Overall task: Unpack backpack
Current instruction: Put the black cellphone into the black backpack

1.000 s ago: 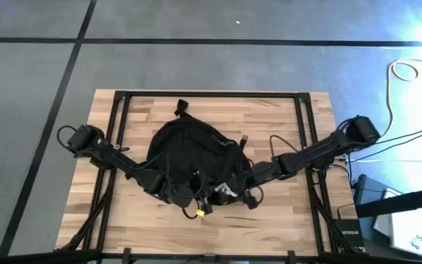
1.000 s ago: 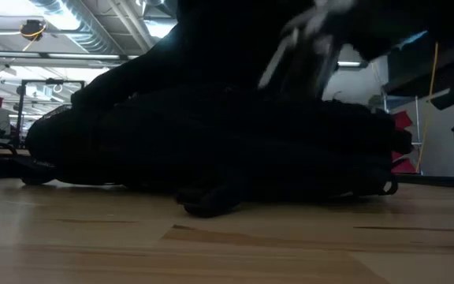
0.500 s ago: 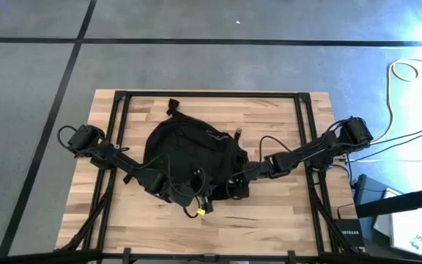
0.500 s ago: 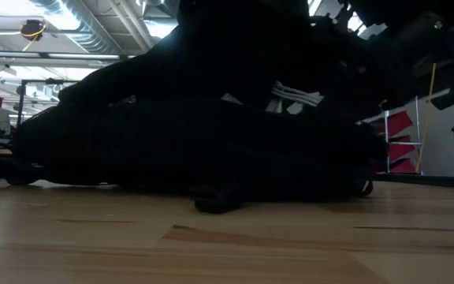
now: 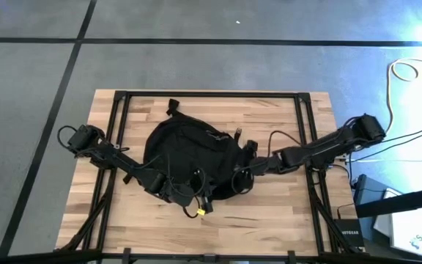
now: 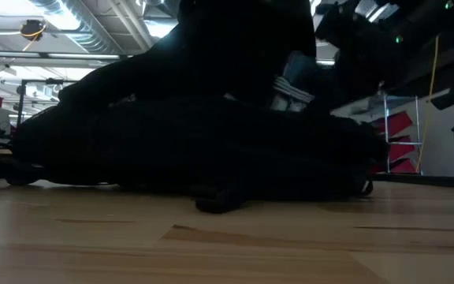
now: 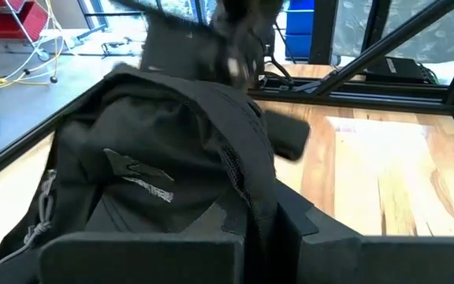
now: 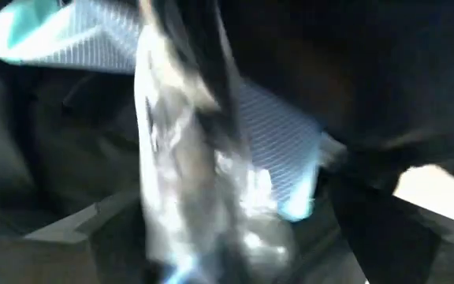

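High view: the backpack (image 5: 189, 158) lies mid-bench (image 5: 269, 220), a black rounded heap with its top loop toward the far edge and both arms meeting at its near side.
Change: half a second back the right gripper was by the pack's near right corner; now it is further up the pack's right flank. The backpack itself has barely shifted.
Right gripper (image 5: 242, 180): jaws spread wide, at the pack's opening. The right wrist view shows a translucent pouch (image 8: 203, 181) with teal edging filling the space ahead; whether it is held I cannot tell.
Left gripper (image 5: 196, 199): jaws pressed together on the near edge of the fabric, seemingly pinning the pack down.
Meaning: judged from this, an item is at the mouth of the bag and about to come out; unpacking is under way, not finished.
Backpack look: soft, slumped, matte black, a printed logo in the left wrist view.
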You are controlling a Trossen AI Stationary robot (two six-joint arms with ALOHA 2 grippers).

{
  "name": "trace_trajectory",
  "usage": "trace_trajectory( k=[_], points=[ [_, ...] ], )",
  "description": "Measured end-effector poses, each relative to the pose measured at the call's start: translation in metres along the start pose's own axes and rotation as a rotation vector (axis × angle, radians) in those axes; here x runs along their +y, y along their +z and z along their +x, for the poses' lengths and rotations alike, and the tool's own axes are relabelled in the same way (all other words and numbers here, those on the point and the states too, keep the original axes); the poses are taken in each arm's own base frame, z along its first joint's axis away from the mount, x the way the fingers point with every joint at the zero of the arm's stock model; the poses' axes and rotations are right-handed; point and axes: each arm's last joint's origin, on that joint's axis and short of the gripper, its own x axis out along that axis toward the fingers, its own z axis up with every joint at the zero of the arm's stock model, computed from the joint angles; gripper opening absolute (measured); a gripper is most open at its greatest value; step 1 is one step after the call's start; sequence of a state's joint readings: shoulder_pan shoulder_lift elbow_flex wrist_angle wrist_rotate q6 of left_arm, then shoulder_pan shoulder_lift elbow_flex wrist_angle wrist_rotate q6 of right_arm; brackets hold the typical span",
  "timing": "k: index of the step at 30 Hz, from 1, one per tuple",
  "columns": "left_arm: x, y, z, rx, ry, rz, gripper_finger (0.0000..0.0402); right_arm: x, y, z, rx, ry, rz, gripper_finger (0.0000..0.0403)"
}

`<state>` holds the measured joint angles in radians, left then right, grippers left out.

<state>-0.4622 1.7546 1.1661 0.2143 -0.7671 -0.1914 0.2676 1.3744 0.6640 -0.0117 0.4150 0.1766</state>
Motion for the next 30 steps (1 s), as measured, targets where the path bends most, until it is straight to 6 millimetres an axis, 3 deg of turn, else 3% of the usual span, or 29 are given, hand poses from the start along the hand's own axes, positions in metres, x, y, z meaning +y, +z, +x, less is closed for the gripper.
trace_trajectory(
  k=[7, 16, 20, 30],
  points=[
    [0.000, 0.000, 0.000, 0.001, -0.002, 0.001, 0.0006, -0.005, 0.013, -0.020, -0.081, 0.068, 0.038, 0.0340],
    [0.000, 0.000, 0.000, 0.002, -0.001, 0.002, 0.0006, -0.001, 0.006, -0.020, -0.022, 0.109, -0.001, 0.0331],
    [0.000, 0.000, 0.000, 0.002, -0.001, 0.003, 0.0006, 0.008, 0.006, -0.024, -0.039, 0.140, -0.058, 0.0283],
    [0.000, 0.000, 0.000, 0.001, 0.003, 0.002, 0.0006, 0.021, 0.004, -0.030, -0.047, 0.193, -0.095, 0.0117]
  ],
)
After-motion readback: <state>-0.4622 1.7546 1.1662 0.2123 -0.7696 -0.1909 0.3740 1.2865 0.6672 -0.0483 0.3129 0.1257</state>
